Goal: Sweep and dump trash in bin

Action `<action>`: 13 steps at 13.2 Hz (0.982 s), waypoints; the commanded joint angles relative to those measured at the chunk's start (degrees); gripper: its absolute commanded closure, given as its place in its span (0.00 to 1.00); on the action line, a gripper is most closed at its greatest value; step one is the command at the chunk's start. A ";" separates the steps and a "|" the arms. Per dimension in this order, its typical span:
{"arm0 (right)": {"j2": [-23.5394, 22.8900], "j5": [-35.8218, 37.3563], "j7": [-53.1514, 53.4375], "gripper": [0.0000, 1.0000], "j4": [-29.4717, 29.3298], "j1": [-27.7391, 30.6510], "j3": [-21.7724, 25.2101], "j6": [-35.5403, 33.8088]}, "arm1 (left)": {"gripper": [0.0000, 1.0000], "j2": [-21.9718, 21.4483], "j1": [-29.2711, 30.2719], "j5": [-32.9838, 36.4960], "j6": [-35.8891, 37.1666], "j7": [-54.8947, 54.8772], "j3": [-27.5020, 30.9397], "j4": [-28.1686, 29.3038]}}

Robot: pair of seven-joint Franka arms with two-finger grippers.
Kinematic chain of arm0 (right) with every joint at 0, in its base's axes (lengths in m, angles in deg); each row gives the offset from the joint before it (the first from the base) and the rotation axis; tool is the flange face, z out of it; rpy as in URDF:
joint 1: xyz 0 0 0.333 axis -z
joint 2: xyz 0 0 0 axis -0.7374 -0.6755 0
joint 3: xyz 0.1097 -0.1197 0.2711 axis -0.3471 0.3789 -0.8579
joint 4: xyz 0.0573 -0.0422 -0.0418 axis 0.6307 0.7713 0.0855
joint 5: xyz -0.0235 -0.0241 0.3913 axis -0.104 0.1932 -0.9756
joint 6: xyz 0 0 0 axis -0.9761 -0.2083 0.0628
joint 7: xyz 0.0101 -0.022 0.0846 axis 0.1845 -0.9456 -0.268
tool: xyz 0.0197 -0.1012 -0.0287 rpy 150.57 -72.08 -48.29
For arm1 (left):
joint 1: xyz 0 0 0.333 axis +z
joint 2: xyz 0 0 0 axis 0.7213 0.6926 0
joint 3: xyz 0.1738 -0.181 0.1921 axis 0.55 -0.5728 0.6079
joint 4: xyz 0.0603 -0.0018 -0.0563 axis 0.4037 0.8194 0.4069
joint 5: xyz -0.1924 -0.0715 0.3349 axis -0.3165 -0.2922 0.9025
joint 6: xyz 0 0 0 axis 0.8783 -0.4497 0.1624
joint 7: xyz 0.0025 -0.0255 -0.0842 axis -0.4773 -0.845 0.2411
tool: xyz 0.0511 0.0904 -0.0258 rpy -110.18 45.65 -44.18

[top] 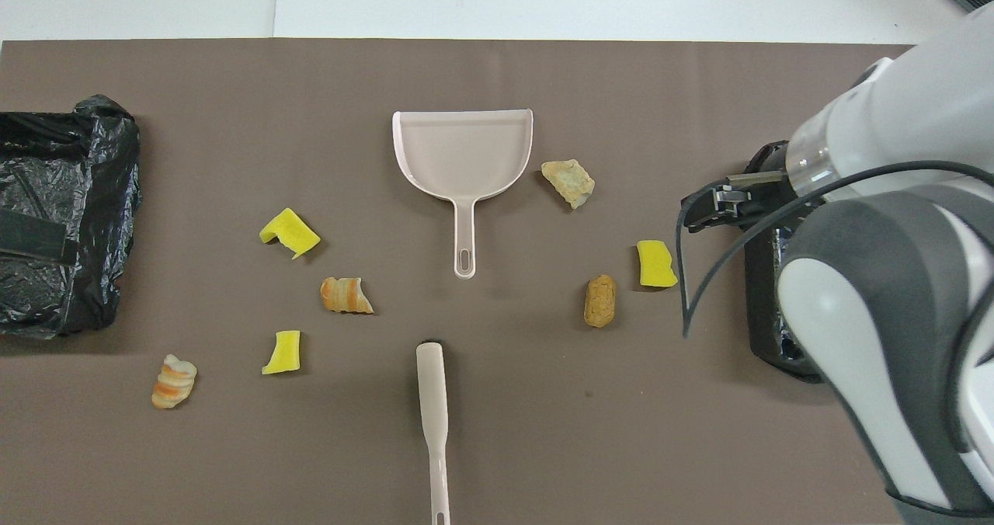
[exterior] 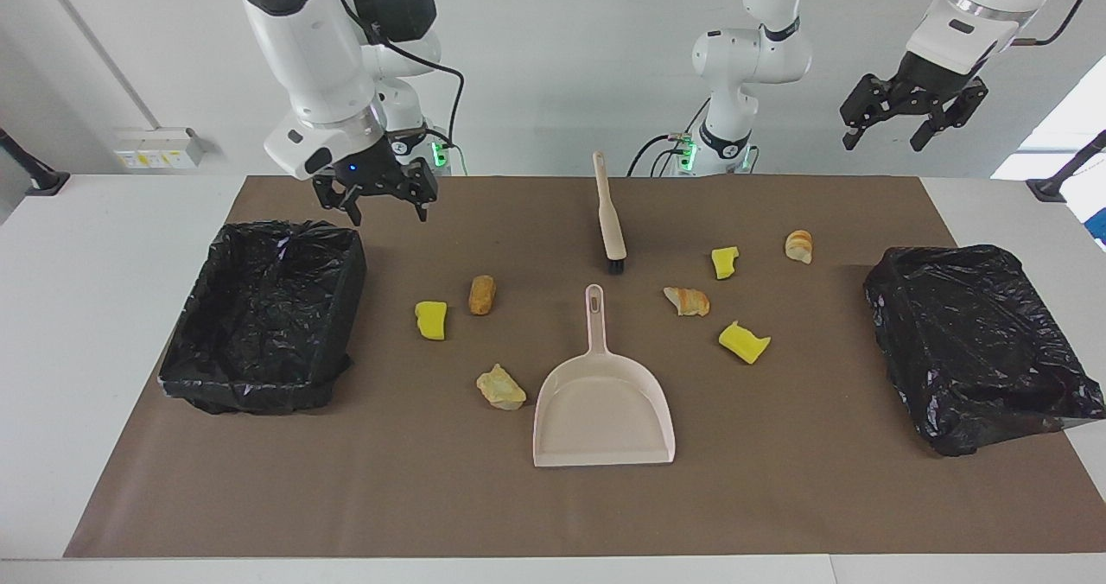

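Laid on brown mat (top: 233, 106): beige dustpan (top: 463, 152), brush (top: 432, 408), seven trash bits (top: 344, 295). Flanked by two black-lined bins (top: 70, 199). Partly hidden by right arm (top: 893, 261): one bin.

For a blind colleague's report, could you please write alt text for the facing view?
Seven bits of trash lie scattered on a brown mat around a beige dustpan and brush, between two black-lined bins. The right gripper hangs open over the mat beside one bin, and the left gripper is raised, open, near the other end.
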 commanded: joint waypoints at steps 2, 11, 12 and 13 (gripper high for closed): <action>-4.26 -1.10 7.49 0.00 -1.96 -4.73 0.08 4.51 | 0.00 -2.27 -0.33 -0.91 -1.62 0.56 -2.05 2.80; -7.61 -0.31 16.92 0.00 -3.63 -10.81 0.17 6.81 | 0.00 -14.55 -0.24 -4.84 -11.97 2.31 -15.85 27.20; -7.61 -0.31 16.84 0.00 -3.63 -10.81 0.17 6.81 | 0.00 -16.05 -0.24 -5.38 -13.91 5.02 -18.30 31.07; -7.61 -0.22 16.75 0.00 -3.46 -10.63 0.17 6.90 | 0.00 -16.76 -0.24 -5.47 -16.01 7.92 -21.63 34.32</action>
